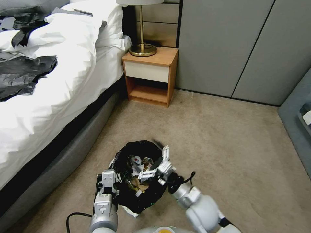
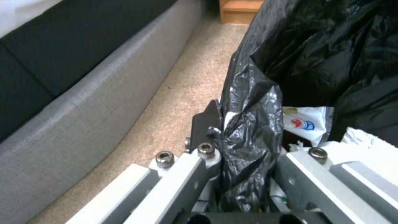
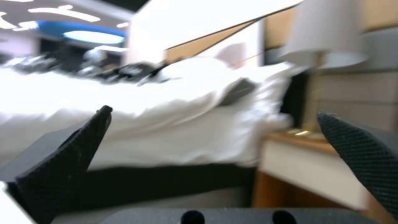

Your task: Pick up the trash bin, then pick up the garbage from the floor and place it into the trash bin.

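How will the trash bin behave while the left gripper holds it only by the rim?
The trash bin probably tilts, since the left gripper pinches one side of its rim. The crinkled black liner between the fingers looks thin, so it may slip. The bin seems light: small litter inside.

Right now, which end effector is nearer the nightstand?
Right. The right end effector hovers open over the trash bin on the side facing the nightstand; the left end effector clamps the bin's left rim.

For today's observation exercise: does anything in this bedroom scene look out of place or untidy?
Yes. Crumpled black bags lie on the white bed, odd on bedding. The trash bin, gripped by the left gripper, already holds garbage; the right gripper hovers open above it.
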